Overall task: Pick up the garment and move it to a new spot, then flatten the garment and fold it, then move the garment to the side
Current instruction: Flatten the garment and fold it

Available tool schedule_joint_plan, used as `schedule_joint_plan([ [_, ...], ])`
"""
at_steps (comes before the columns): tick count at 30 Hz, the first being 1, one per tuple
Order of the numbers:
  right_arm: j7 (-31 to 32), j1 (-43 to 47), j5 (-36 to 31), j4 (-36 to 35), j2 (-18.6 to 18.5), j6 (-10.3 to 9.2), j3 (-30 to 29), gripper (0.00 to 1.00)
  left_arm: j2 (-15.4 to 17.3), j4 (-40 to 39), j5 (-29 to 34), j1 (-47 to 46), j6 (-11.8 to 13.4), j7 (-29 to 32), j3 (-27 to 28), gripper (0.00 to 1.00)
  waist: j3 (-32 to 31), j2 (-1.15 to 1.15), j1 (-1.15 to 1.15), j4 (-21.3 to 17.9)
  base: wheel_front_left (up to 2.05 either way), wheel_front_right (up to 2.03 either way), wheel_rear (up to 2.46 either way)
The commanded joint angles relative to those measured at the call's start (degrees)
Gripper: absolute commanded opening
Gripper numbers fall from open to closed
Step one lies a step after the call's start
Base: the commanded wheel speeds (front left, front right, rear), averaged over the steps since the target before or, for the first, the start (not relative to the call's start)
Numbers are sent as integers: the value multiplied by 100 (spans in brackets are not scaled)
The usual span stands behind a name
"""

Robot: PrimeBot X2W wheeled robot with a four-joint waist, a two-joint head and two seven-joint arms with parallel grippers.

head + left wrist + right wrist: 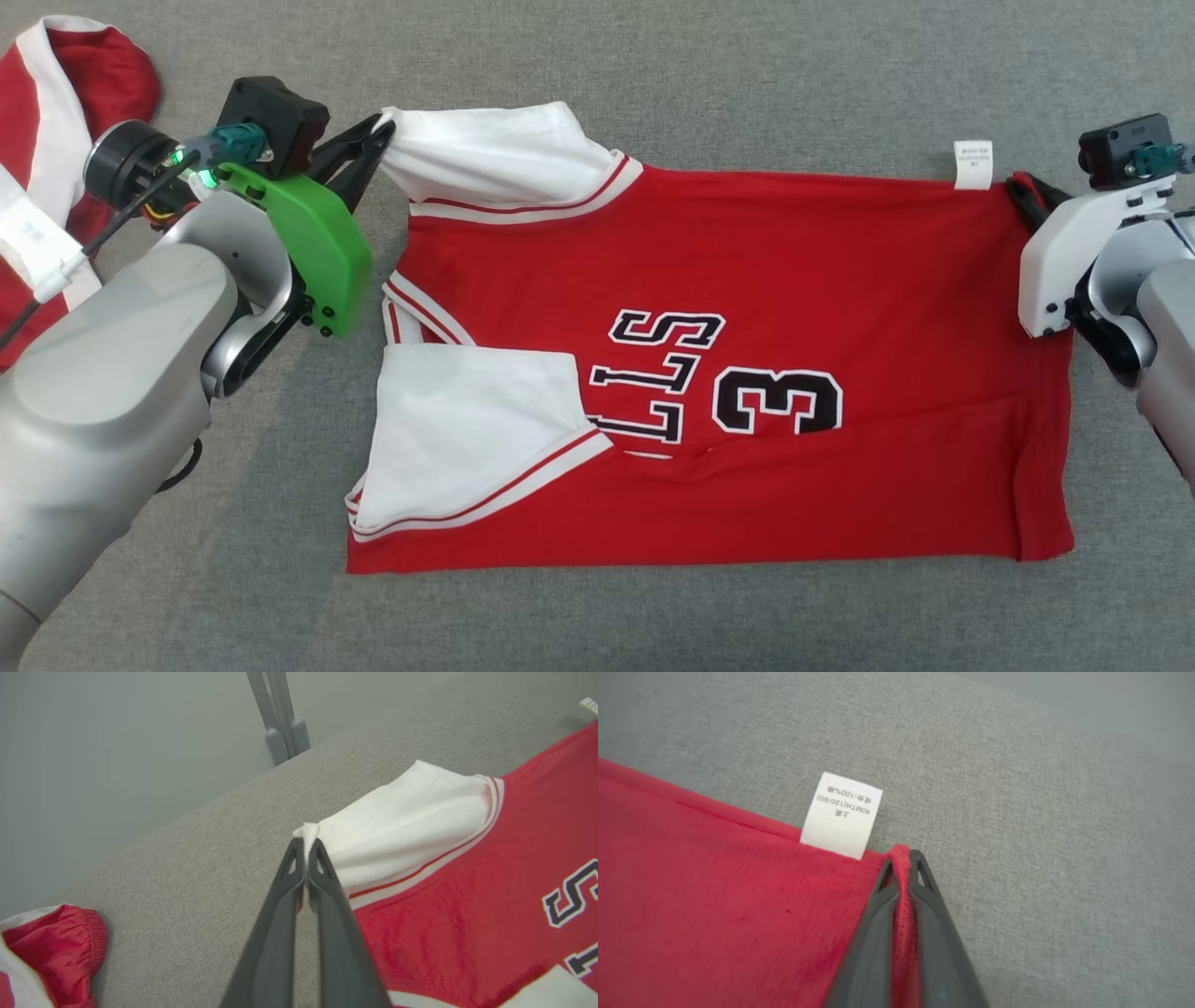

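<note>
Grey cloth lay under the jersey (747, 280), spread flat, its sleeve tip clamped by the left gripper (307, 847) and its hem corner by the right gripper (903, 858), seemingly for folding.

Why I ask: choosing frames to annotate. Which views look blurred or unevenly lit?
Head view: even light, sharp, faint shadows. Left wrist view: jersey lettering soft toward the right edge. Right wrist view: care label print legible, top-right corner hazy.
</note>
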Motion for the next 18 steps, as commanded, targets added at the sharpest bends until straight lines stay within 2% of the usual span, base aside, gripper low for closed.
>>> schedule_joint_plan([
  [1, -154, -155, 16, 29, -53, -19, -3, 0, 12, 86, -34, -38, 24, -73, 65, 0, 21, 0, 0, -9, 0, 0, 0],
  [7, -791, -482, -206, 251, 40, -19, -21, 0, -176, 621, 66, -371, 64, -396, 204, 0, 97, 0, 0, -21, 0, 0, 0],
  [13, -1274, -482, -142, 368, 233, -17, 45, 0, -435, 1112, 82, -444, -58, -727, 220, 0, 0, 0, 0, -27, 0, 0, 0],
  [18, -1426, -148, 99, 308, 226, -16, 164, 0, -504, 1248, 67, -124, -220, -866, 87, 0, -305, 0, 0, 58, 0, 0, 0],
])
